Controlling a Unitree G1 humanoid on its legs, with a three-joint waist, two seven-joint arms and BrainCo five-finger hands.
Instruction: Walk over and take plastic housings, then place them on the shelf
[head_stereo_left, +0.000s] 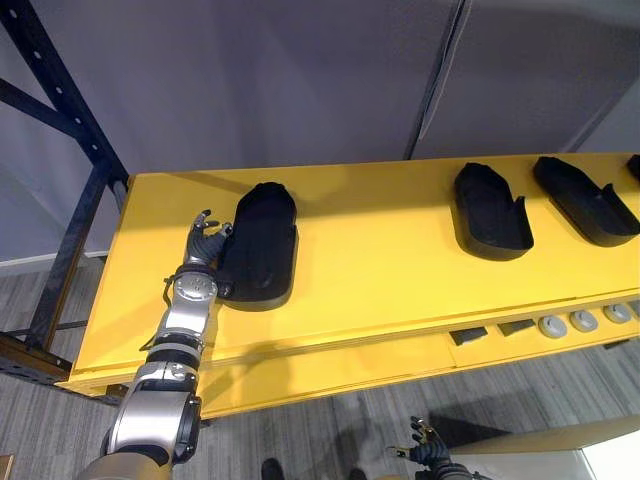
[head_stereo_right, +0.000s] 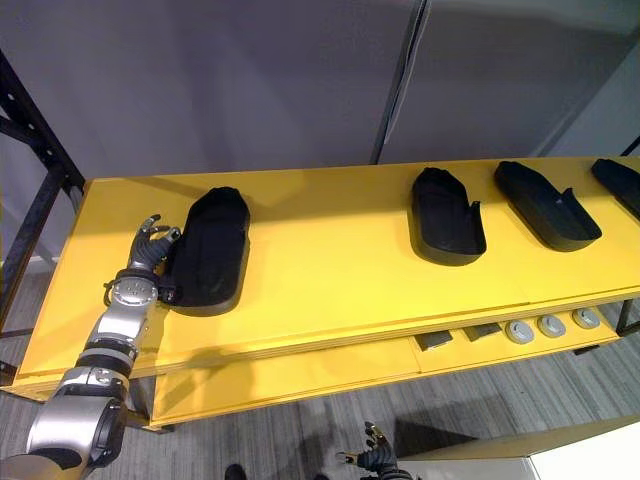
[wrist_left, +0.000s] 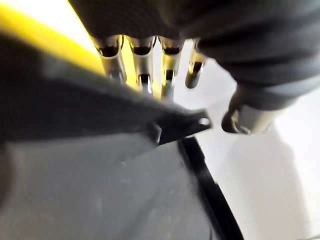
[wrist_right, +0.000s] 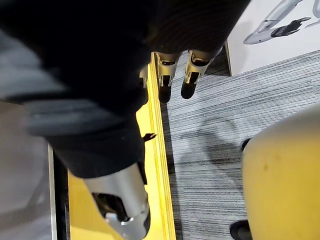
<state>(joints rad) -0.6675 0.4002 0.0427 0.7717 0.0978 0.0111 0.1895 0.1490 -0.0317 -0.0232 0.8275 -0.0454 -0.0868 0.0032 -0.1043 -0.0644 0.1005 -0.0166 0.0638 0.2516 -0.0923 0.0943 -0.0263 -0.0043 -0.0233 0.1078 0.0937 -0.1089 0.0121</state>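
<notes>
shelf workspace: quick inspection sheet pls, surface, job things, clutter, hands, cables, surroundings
surface: yellow shelf, housings lying on its top
job's things: four black plastic housings in a row: left housing by the left hand, middle housing, right housing, fourth housing cut off at the right edge
clutter: grey round parts and dark blocks on the lower ledge
hands: left hand open, fingers half curled beside the left housing; right hand open, low near the floor, holding nothing
cables: thin light cable hanging down the wall by the panel seam
surroundings: grey wall panels, dark rack frame, grey floor
</notes>
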